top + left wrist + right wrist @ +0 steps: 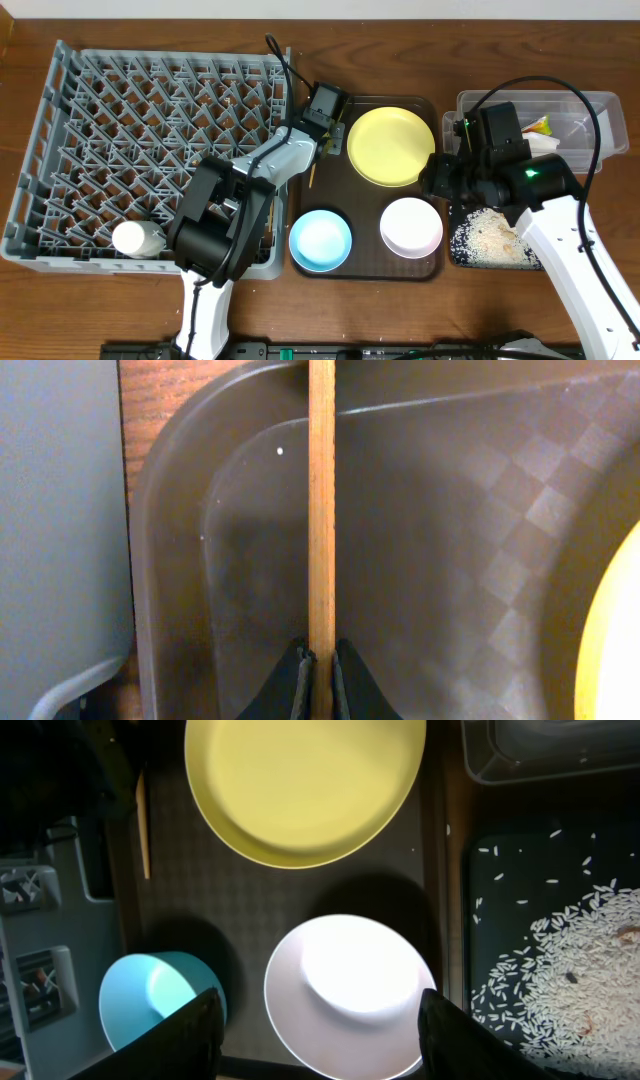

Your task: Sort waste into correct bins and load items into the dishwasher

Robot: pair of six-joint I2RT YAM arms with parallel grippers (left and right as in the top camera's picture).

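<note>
Left wrist view: left hand (320, 665) closed on the chopstick (321, 510), pinched near its middle. The rest of the stick runs out across the brown tray (180, 560) and over its rim; yellow plate (615, 640) is near. I can find only this one stick.

Right wrist view: right hand (318, 1020) open and empty above the white bowl (350, 980), blue bowl (150, 1010) beside it. Rice scraps (580, 960) lie in the black tray (485, 890).

Risks as I judge them:
- A mid-length grip on a thin stick could let it pivot or slip on lifting.
- The far tip may snag the tray rim.
- It could drop through the dish rack (150, 130) grid, or flick onto the worktop.
</note>
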